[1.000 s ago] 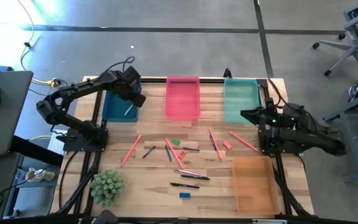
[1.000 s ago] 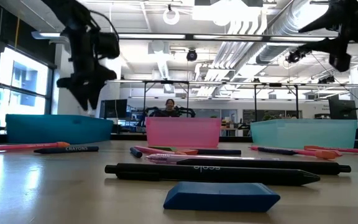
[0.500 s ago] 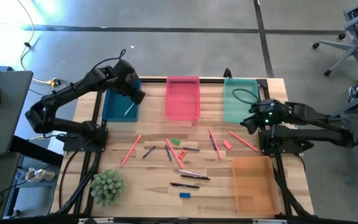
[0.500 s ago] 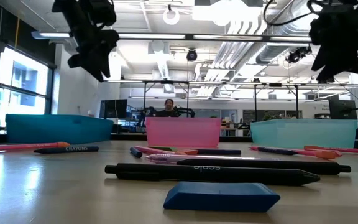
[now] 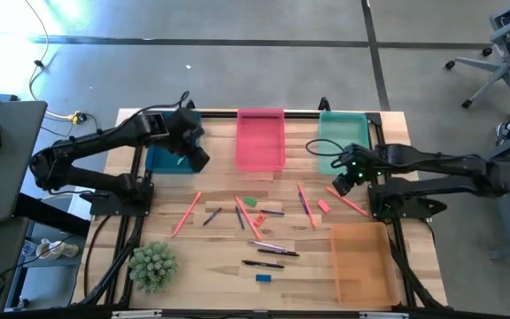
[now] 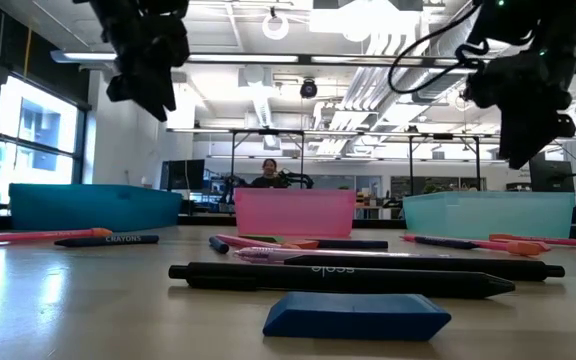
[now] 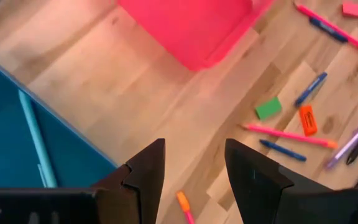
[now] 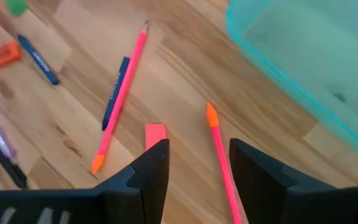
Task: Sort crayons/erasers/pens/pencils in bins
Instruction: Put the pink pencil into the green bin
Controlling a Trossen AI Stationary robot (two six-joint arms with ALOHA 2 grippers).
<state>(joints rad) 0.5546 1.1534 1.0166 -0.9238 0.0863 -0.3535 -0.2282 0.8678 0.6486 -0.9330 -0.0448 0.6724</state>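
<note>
The sticks and erasers lie scattered on the wooden table (image 5: 149, 239), in front of the row of bins. The pink eraser (image 5: 323, 206) lies near the right edge of the scatter, between two salmon-pink pencils (image 5: 305, 204). The green eraser (image 5: 251, 201) lies near the middle, in front of the pink bin (image 5: 260, 139). The blue eraser (image 5: 263, 277) lies nearest the front edge, just behind it two black pens (image 5: 263, 263).

The blue bin (image 5: 159, 156), pink bin and teal bin (image 5: 343, 142) stand in a row at the back. The orange bin (image 5: 361, 262) stands apart at the front right.

The left gripper (image 5: 193, 152) hangs above the front right corner of the blue bin, jaws released and holding nothing. The right gripper (image 5: 342, 182) hangs above the table just in front of the teal bin, jaws likewise released and empty.

View differences:
- The left wrist view shows a light blue stick (image 7: 37, 143) inside the blue bin; the low view hides the contents behind the bin wall (image 6: 93, 205).
- The right wrist view shows the pink eraser (image 8: 156, 135) close ahead of the jaws, between two pencils.
- The low view alone shows the room beyond, with a person (image 6: 271, 172) behind the pink bin.
- The high view alone shows a small green plant (image 5: 152, 265) at the front left.
</note>
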